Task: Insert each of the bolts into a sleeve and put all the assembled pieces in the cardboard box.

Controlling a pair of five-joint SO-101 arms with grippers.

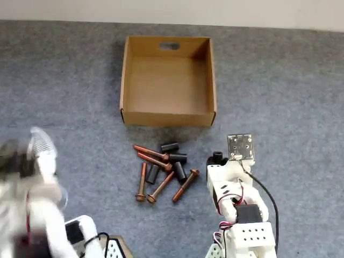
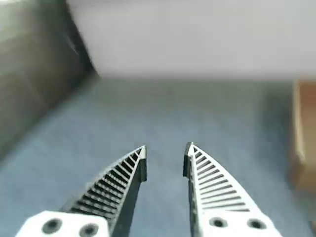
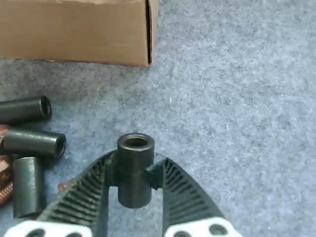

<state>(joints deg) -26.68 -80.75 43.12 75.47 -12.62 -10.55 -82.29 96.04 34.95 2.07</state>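
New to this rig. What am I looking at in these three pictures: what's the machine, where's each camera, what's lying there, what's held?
The machine is two small white robot arms side by side, each ending in a two-fingered gripper. The high view comes from a fixed camera looking down over everything. The other two come from cameras on the arms' wrists, looking out along the fingers.

On the grey carpeted surface stands an open, empty brown cardboard box. Nearer the arms lies a small pile of copper-coloured bolts mixed with short black tube-shaped sleeves.

The right gripper is shut on one black sleeve, beside the pile. The left gripper is open and holds nothing, off to the side over bare carpet.
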